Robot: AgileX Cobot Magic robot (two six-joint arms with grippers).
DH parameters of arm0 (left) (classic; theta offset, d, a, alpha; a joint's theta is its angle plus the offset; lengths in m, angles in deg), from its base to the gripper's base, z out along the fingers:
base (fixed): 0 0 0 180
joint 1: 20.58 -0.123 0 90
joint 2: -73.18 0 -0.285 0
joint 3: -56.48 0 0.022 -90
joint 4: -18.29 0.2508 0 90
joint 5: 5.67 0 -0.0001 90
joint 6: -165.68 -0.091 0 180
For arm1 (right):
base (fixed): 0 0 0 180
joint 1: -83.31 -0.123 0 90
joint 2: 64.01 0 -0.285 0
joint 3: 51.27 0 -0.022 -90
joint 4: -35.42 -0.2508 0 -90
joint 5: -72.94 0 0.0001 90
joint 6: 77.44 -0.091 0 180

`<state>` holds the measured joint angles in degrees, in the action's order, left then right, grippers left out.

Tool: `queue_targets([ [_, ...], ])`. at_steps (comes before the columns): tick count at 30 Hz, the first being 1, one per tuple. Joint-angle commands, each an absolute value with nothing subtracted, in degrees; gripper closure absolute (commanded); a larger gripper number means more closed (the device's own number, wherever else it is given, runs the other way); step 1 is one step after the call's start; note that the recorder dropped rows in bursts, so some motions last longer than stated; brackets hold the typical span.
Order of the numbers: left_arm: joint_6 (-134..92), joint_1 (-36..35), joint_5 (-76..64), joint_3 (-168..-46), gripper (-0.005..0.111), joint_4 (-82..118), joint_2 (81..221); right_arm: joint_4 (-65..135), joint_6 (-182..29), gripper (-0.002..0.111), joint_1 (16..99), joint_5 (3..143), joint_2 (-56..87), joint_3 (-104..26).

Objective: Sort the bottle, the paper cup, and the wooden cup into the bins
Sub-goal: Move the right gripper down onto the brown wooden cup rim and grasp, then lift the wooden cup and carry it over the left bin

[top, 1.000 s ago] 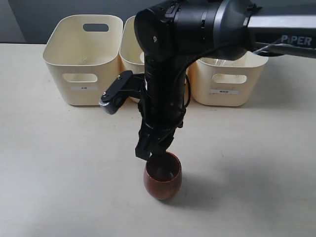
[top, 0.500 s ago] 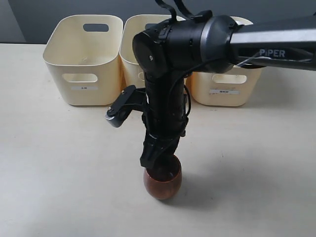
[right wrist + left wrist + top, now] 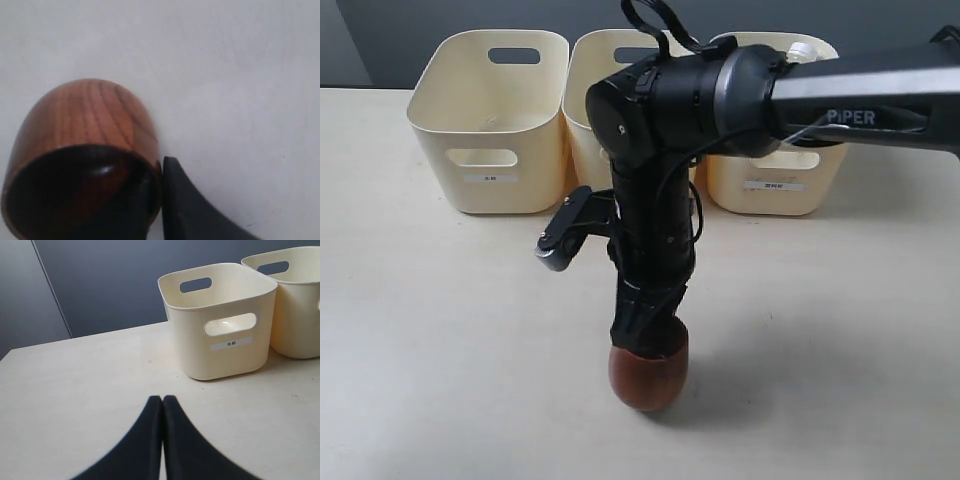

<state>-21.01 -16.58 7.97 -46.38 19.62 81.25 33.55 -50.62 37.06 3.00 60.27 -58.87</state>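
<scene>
The dark reddish-brown wooden cup (image 3: 648,375) stands upright on the table near the front. My right gripper (image 3: 645,335) reaches down from above onto its rim. In the right wrist view one finger is inside the wooden cup (image 3: 85,120) and the other presses on the outside of its wall, so the right gripper (image 3: 157,172) is shut on the rim. My left gripper (image 3: 162,399) is shut on nothing, well above the table and facing the left bin (image 3: 220,320). The three cream bins stand at the back: left (image 3: 490,110), middle (image 3: 588,70), right (image 3: 770,170). The bottle's white top shows in the right bin; the paper cup is hidden.
The right arm's black body (image 3: 660,150) covers most of the middle bin and part of the right one. A second bin (image 3: 300,300) stands beside the left one in the left wrist view. Pale tabletop (image 3: 440,330) lies around the cup.
The right gripper has come down from just above the cup onto its rim and closed on the wall. The cup has stayed on the table.
</scene>
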Motion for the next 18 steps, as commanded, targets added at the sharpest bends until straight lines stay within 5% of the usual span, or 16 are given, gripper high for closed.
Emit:
queue_targets([
  [1, -20.9, -16.4, 8.1, -46.3, 0.107, 19.6, 81.0, 33.9, -48.9, 0.109, 36.9, 3.0, 58.2, -58.9],
  [18, -20.9, -16.4, 8.1, -46.3, 0.107, 19.6, 81.0, 35.8, -48.9, 0.109, 36.9, 32.7, 51.0, -68.5],
])
